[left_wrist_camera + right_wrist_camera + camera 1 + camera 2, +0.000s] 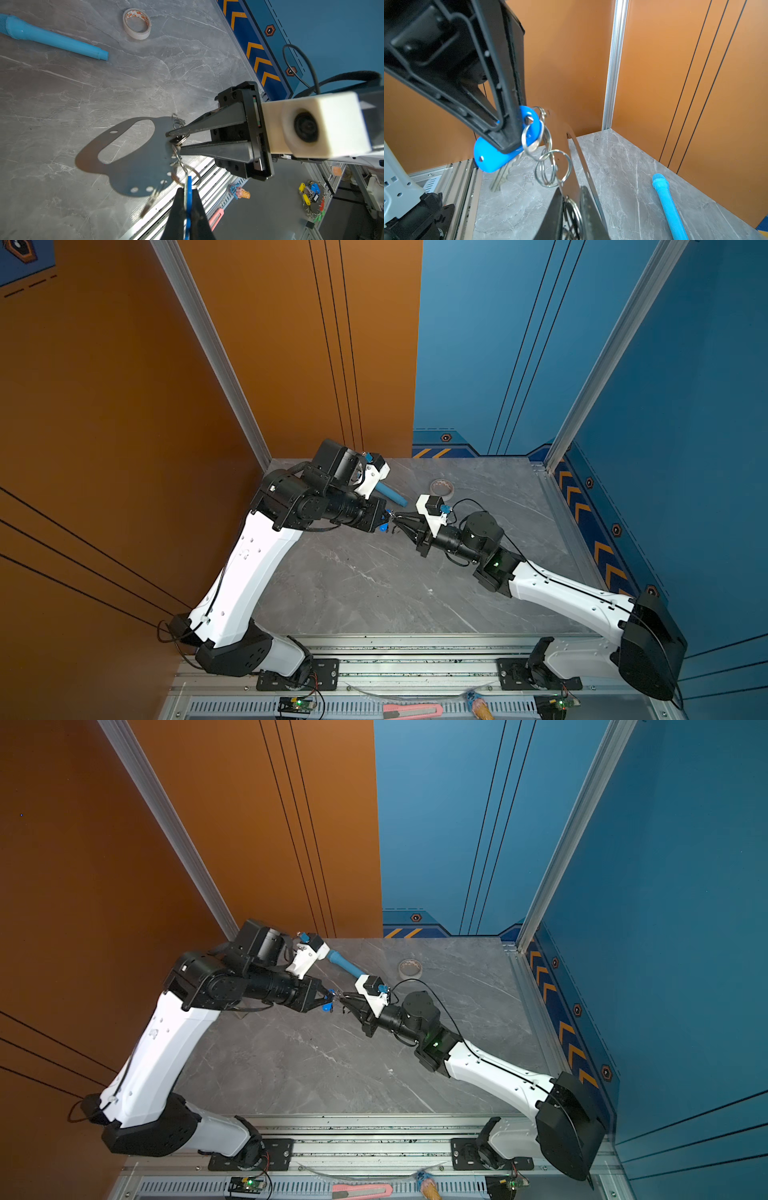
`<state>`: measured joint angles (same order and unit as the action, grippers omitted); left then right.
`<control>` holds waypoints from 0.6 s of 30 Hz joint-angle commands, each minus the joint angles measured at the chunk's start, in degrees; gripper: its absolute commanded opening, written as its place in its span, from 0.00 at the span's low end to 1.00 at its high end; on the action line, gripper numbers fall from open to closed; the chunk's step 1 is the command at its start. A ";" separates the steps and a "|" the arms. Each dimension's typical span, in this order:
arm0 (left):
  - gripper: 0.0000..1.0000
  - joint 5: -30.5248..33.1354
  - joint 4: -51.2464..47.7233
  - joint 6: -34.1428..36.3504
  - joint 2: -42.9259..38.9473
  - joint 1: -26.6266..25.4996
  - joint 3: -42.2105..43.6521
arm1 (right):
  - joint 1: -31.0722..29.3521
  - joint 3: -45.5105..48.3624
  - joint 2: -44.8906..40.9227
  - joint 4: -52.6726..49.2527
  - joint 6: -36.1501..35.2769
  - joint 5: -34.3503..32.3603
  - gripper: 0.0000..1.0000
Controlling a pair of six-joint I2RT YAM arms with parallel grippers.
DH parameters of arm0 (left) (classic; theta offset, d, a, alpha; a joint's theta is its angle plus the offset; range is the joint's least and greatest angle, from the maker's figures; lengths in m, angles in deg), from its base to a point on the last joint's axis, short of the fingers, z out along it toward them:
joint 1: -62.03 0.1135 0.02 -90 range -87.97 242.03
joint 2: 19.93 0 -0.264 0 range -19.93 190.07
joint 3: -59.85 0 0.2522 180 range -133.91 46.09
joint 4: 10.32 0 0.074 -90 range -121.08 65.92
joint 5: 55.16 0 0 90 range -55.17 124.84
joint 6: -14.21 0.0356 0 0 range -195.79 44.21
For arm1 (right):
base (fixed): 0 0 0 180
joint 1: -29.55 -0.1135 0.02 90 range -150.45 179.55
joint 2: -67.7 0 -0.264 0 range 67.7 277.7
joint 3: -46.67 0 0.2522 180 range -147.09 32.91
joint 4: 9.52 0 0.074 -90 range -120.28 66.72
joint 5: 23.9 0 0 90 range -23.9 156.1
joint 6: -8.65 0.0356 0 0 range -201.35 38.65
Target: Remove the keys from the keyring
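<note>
Both grippers meet in the air over the middle of the table in both top views. My left gripper [186, 190] [384, 523] is shut on the blue plastic tag [490, 158] of the keys. A silvery key [148, 204] hangs beside the tag. The keyring [133, 166] is a flat grey plate with an oval cut-out. Linked wire rings [550, 170] join the tag to its edge. My right gripper [572, 194] [397, 519] is shut on that ringed edge of the plate, and more rings sit between its fingers [207, 126].
A long blue tube [390, 494] lies on the grey marble table [374, 593] behind the grippers. A whitish tape roll [441, 487] is to its right. A pink utility knife [411, 710] and an ice-cream toy [478, 703] lie on the front rail. Orange and blue walls close in the table.
</note>
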<state>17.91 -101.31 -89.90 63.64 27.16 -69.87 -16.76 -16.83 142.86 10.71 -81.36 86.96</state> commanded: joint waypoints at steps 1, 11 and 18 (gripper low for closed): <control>0.00 0.23 -1.83 2.42 -1.43 0.24 -1.47 | 0.57 0.69 -0.70 1.48 0.86 0.76 0.16; 0.00 1.17 -2.15 3.42 -1.72 0.60 -0.91 | 0.87 1.01 -0.95 0.77 0.48 1.77 0.14; 0.00 1.35 -2.13 3.58 -1.57 0.60 -1.03 | 0.31 0.44 -1.50 -0.99 -1.25 1.66 0.26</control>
<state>18.69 -102.49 -87.53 63.42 27.49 -69.87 -16.26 -16.52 142.84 10.69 -81.51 88.56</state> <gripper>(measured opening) 0.066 0.254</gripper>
